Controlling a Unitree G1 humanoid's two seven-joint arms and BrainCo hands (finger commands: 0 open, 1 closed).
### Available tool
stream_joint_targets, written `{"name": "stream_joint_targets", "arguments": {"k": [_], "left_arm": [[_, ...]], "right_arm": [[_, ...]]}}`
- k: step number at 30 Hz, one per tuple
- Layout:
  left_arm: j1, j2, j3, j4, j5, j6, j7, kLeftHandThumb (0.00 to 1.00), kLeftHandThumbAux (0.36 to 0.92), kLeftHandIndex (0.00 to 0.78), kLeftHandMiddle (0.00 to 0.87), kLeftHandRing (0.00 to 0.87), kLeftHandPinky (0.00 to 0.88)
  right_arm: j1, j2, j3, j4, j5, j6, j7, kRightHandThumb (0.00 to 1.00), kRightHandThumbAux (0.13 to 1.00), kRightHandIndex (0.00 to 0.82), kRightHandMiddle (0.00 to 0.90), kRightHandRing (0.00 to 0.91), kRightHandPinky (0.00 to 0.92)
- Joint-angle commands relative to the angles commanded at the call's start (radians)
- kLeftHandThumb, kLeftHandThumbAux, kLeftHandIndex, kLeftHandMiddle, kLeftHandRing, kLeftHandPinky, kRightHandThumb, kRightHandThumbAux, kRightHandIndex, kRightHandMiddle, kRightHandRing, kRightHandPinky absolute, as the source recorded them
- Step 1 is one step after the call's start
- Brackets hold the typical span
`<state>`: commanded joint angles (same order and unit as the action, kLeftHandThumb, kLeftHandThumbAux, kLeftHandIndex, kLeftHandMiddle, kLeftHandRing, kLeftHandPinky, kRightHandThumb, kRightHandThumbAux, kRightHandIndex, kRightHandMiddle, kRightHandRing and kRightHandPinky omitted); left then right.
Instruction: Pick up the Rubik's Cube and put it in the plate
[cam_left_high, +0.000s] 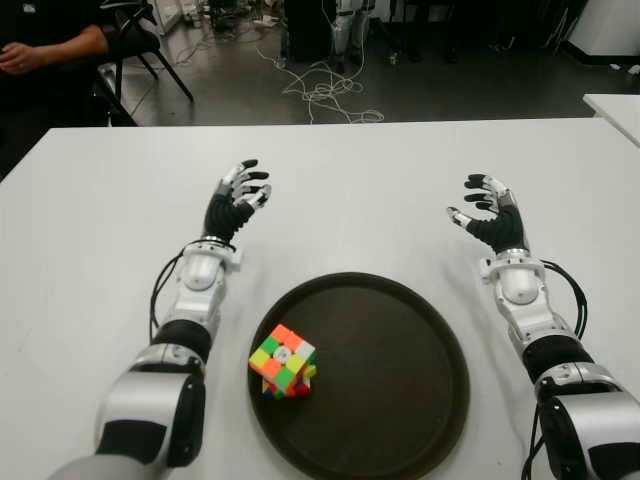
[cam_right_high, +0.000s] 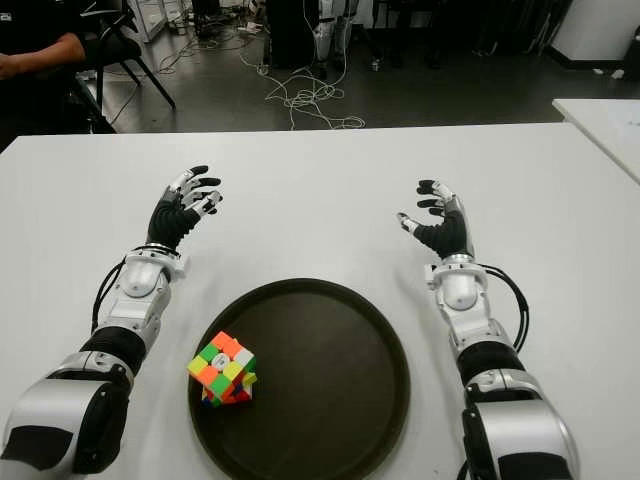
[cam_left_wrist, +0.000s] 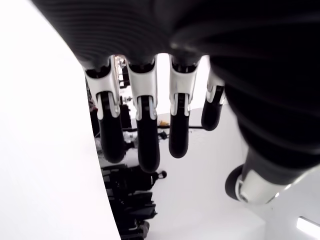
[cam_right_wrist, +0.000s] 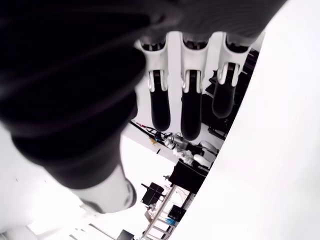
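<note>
The Rubik's Cube (cam_left_high: 283, 361) sits just inside the left edge of the round dark plate (cam_left_high: 400, 380), seemingly flat on the floor of it, while the left hand (cam_left_high: 236, 203) and the right hand (cam_left_high: 487, 216) hover over the white bench (cam_left_high: 360, 190) beyond the plate, well apart from the cube, their fingers (cam_left_wrist: 141, 135) loosely spread and holding nothing. The placement looks done or nearly so, and the risk I see is that the cube, resting near the rim, could tip outward onto the bench if the left forearm (cam_left_high: 195, 300) beside it brushes the plate while pulling away
</note>
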<state>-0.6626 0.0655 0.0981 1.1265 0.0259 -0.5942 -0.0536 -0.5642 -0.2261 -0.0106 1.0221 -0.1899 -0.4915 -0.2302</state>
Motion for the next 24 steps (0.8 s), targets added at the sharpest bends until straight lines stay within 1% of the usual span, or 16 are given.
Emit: {"name": "stream_joint_targets", "arguments": {"k": [3,6,7,9,11,14,17,18,19,21,24], "left_arm": [[0.000,-0.001,0.000,0.000,-0.001,0.000,0.000,0.352,0.670,0.188,0.286,0.331,0.383],[0.001,-0.002,-0.002,-0.002,-0.001,0.001,0.001,0.353,0.675,0.190,0.287,0.329,0.382],[0.002,-0.003,-0.003,-0.004,-0.001,0.001,0.002,0.352,0.677,0.190,0.286,0.329,0.382],[0.002,-0.005,-0.004,-0.006,-0.001,0.002,0.003,0.345,0.676,0.186,0.283,0.328,0.385],[0.003,-0.006,-0.005,-0.008,-0.001,0.002,0.005,0.340,0.678,0.184,0.282,0.330,0.387],[0.005,-0.009,-0.007,-0.012,0.001,0.002,0.009,0.334,0.684,0.186,0.284,0.333,0.387],[0.006,-0.011,-0.008,-0.015,0.002,0.004,0.011,0.337,0.686,0.189,0.287,0.335,0.388],[0.006,-0.012,-0.009,-0.017,0.002,0.005,0.012,0.338,0.686,0.190,0.287,0.336,0.388],[0.006,-0.012,-0.009,-0.018,0.003,0.006,0.013,0.343,0.690,0.191,0.287,0.335,0.388],[0.007,-0.012,-0.009,-0.020,0.003,0.007,0.015,0.350,0.695,0.191,0.287,0.334,0.388],[0.007,-0.013,-0.009,-0.024,0.004,0.009,0.019,0.353,0.697,0.190,0.287,0.334,0.388]], "right_arm": [[0.002,0.005,-0.006,-0.009,0.016,-0.004,0.018,0.173,0.878,0.252,0.314,0.308,0.311],[0.021,0.021,-0.015,-0.059,0.049,-0.004,0.054,0.201,0.879,0.251,0.314,0.309,0.317],[0.053,0.042,-0.009,-0.136,0.065,0.008,0.072,0.208,0.879,0.250,0.314,0.309,0.318],[0.104,0.071,0.002,-0.256,0.088,0.031,0.097,0.201,0.875,0.249,0.314,0.308,0.315],[0.136,0.087,0.007,-0.332,0.106,0.052,0.119,0.178,0.868,0.247,0.312,0.307,0.310],[0.176,0.100,0.008,-0.420,0.130,0.078,0.150,0.151,0.864,0.242,0.310,0.309,0.312],[0.213,0.103,-0.002,-0.489,0.155,0.100,0.185,0.130,0.863,0.240,0.311,0.311,0.310],[0.242,0.101,-0.010,-0.535,0.175,0.109,0.204,0.127,0.864,0.240,0.311,0.311,0.307],[0.263,0.101,-0.017,-0.569,0.188,0.118,0.218,0.124,0.861,0.241,0.311,0.307,0.283],[0.291,0.102,-0.025,-0.619,0.203,0.141,0.233,0.123,0.856,0.242,0.311,0.300,0.241],[0.310,0.112,-0.033,-0.661,0.212,0.180,0.236,0.115,0.850,0.245,0.312,0.291,0.186]]}}
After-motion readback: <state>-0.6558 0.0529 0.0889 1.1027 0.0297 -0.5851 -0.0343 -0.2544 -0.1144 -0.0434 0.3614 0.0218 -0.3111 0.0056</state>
